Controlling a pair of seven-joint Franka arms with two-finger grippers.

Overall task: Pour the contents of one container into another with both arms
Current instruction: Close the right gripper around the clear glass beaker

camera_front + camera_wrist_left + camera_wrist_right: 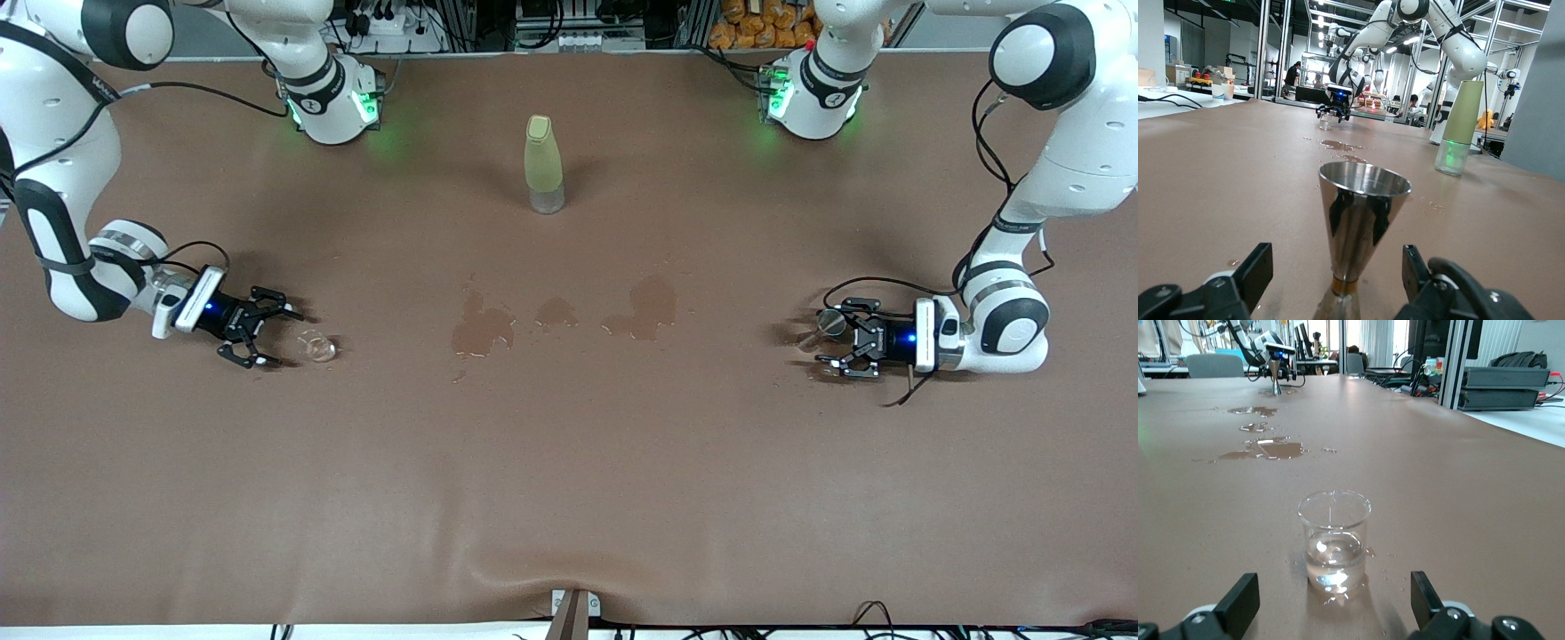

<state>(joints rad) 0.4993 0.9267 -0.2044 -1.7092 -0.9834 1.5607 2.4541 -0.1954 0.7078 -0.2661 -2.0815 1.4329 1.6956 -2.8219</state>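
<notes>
The glass cup (317, 347) stands on the bench (569, 498) at the right arm's end, the jigger (829, 324) at the left arm's end; puddles (569, 320) lie between them, with the bottle (543, 165) farther from the front camera.

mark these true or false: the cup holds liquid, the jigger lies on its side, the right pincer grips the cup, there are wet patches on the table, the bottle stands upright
1. The cup holds liquid: true.
2. The jigger lies on its side: false, it stands upright between the left pincer fingers.
3. The right pincer grips the cup: false, it is open and the cup sits just ahead of its fingers, untouched.
4. Wet patches lie on the table: true, between the two containers.
5. The bottle stands upright: true.
</notes>
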